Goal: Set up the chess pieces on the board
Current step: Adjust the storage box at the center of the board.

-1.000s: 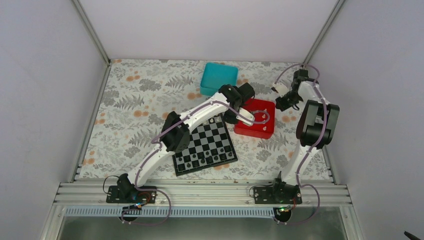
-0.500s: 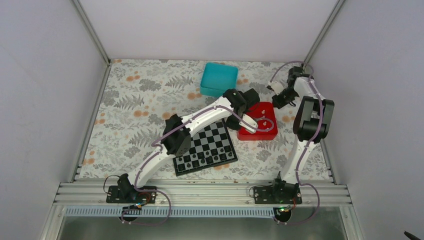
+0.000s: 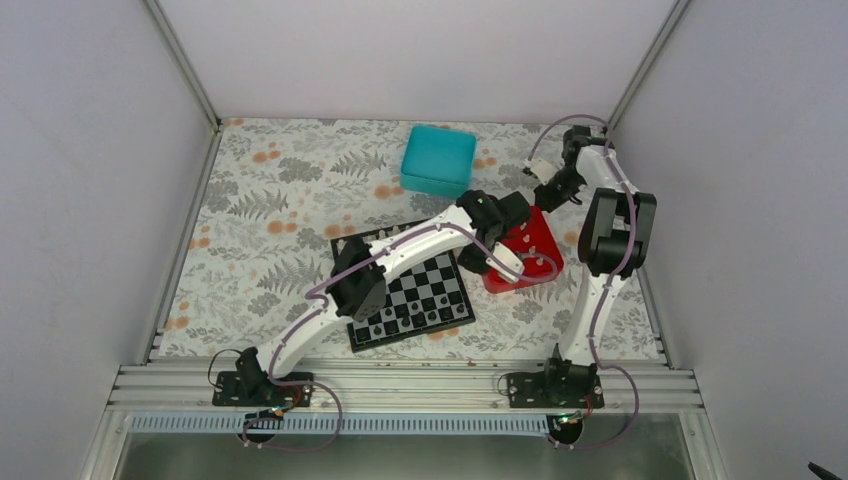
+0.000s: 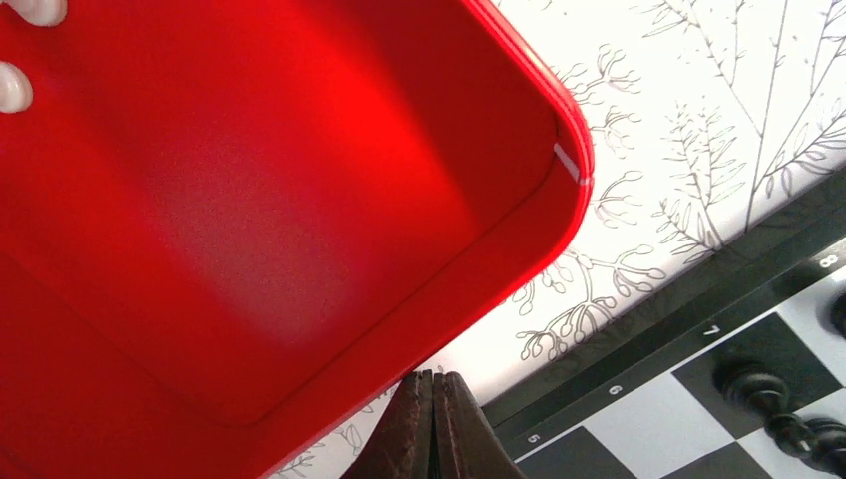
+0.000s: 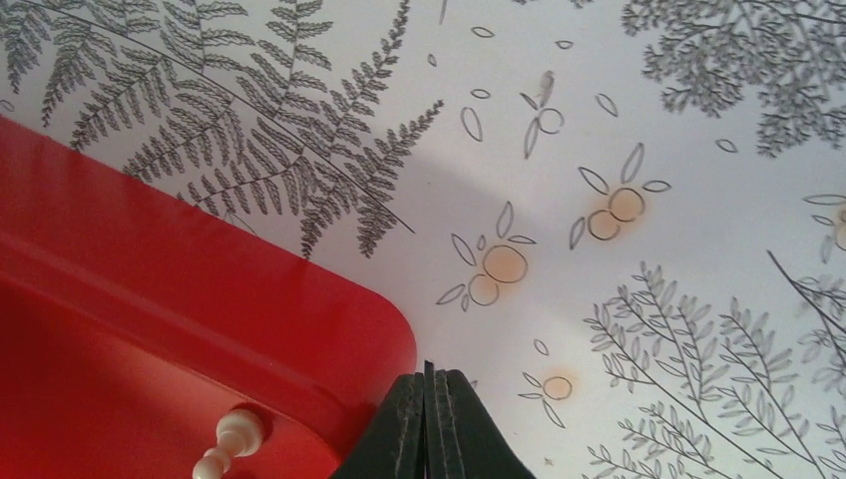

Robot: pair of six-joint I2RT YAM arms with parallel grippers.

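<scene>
Left gripper (image 4: pixel 434 387) has its jaws pressed tight together with nothing between them, tips right at the outer edge of the glossy red square plastic tray (image 4: pixel 559 230). Right gripper (image 5: pixel 429 379) is closed up too, at another rounded corner of that tray. A few tiny cream plastic chess pieces (image 5: pixel 227 446) lie inside the tray. The black-and-grey checkered board (image 4: pixel 638 399) sits just beside it on the fern-print tablecloth (image 5: pixel 599 150), small dark pieces (image 4: pixel 763 389) standing on it.

The red tray (image 4: pixel 249 200) fills the upper left, with two white pieces (image 4: pixel 12 88) at its top-left edge. The gripper (image 4: pixel 435 419), jaws pressed together, sits bottom centre beside the tray's rim. Lower right, the board (image 4: pixel 648 399) carries a dark piece (image 4: pixel 773 399)
</scene>
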